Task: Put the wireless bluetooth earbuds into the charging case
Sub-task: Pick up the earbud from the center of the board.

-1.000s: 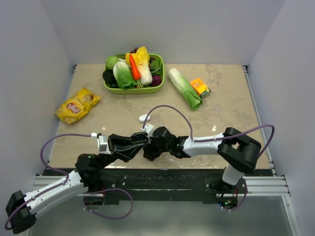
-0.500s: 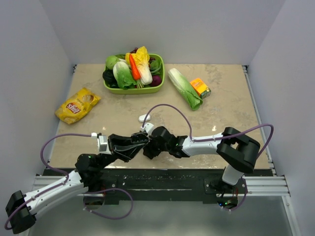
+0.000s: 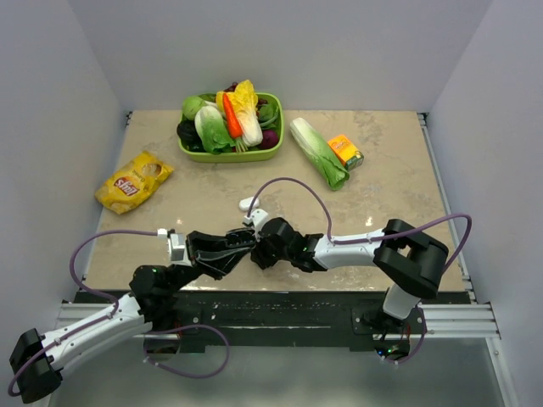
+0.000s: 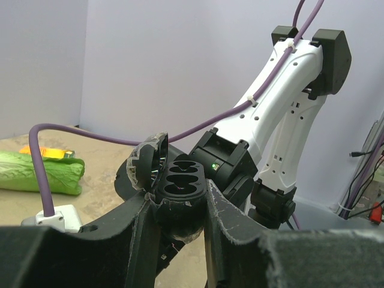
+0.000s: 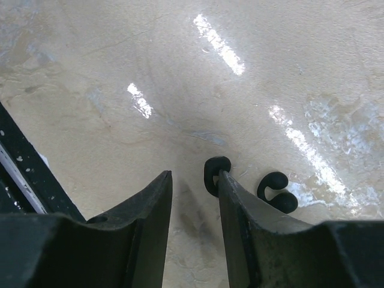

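Note:
My left gripper (image 4: 180, 207) is shut on the black charging case (image 4: 183, 187) and holds it above the table with its lid (image 4: 146, 168) open and its wells empty. In the top view the left gripper (image 3: 239, 244) sits close against my right gripper (image 3: 257, 252). In the right wrist view my right gripper (image 5: 193, 177) is open, empty and low over the table. One black earbud (image 5: 211, 174) lies at the tip of its right finger, inside the gap. A second black earbud (image 5: 277, 192) lies further right. A white object (image 3: 248, 203) lies on the table beyond both grippers.
A green basket (image 3: 229, 156) of vegetables stands at the back. A napa cabbage (image 3: 318, 153) and an orange box (image 3: 345, 151) lie at the back right. A yellow chips bag (image 3: 133, 181) lies at the left. A purple cable (image 3: 297, 188) arches over the right arm.
My right gripper has shifted slightly away from the near edge, toward the left gripper. The left gripper still holds the open case in the same place.

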`<state>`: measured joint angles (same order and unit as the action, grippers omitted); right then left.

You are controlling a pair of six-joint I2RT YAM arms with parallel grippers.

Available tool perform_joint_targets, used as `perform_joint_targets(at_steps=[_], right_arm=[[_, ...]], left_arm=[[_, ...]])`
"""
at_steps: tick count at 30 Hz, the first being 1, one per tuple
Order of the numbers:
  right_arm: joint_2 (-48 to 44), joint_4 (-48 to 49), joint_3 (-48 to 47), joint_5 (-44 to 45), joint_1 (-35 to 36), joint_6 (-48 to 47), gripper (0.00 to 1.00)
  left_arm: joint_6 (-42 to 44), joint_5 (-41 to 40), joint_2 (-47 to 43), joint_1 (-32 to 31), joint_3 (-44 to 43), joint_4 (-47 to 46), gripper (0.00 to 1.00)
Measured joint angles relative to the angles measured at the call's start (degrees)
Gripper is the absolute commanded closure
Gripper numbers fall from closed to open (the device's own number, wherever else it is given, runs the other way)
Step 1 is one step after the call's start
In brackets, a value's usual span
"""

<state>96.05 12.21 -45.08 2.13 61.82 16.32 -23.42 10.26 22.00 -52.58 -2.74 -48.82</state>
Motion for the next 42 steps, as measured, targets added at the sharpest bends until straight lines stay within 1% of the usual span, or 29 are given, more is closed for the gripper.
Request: perform_joint_targets(at_steps=[3,11,15,16,18,20,21,27,31,36,39,42], right_arm=[[0.00,-0.13,0.00,0.94,0.00,0.11,0.63],[0.00,-0.83,0.00,4.57,-0.02,0.22,0.74],[0.00,-1.42,0.00,5.86,-0.22,0.22,0.85],[0.00,-1.46,0.04,6.10,-0.28,0.31,0.90],[-0.07,-1.44,0.20,6.49,-0.37,0.39,0.95],[-0.28,-1.42,0.39,6.84,-0.37,0.57,0.99],[-0.50,-1.51,0.52,7.08,-0.37,0.59,1.00],[-4.22,-3.34,1.40,7.45,-0.37,0.55,1.00],[-11.91,-10.32,0.76,7.39,-0.37,0.39,1.00],[-26.45,-26.95,-6.88,10.21,-0.31,-0.81,1.00],[-35.26,-34.64,-11.47,11.78,-0.24,-2.01,1.00],[-44.13,-40.70,-14.80,9.53,-0.22,-4.07,1.00]], left_arm=[[0.00,0.00,0.00,0.00,0.00,-0.02,1.00],[0.00,0.00,0.17,0.00,0.00,-0.09,1.00],[0.00,0.00,0.44,0.00,0.00,-0.11,1.00],[0.00,0.00,0.46,0.00,0.00,-0.13,1.00],[0.00,0.00,0.46,0.00,0.00,-0.17,1.00],[0.00,0.00,0.55,0.00,0.00,-0.33,1.00],[0.02,0.00,0.59,0.00,0.00,-0.37,1.00],[0.00,-0.02,1.55,0.00,0.00,-0.63,1.00],[0.02,-0.22,1.84,0.00,0.00,-0.44,1.00],[0.07,-1.46,2.97,0.00,0.00,-0.31,1.00],[0.24,-1.79,5.77,0.02,0.00,-0.74,1.00],[0.50,-1.07,11.02,0.02,0.00,-3.41,1.00]])
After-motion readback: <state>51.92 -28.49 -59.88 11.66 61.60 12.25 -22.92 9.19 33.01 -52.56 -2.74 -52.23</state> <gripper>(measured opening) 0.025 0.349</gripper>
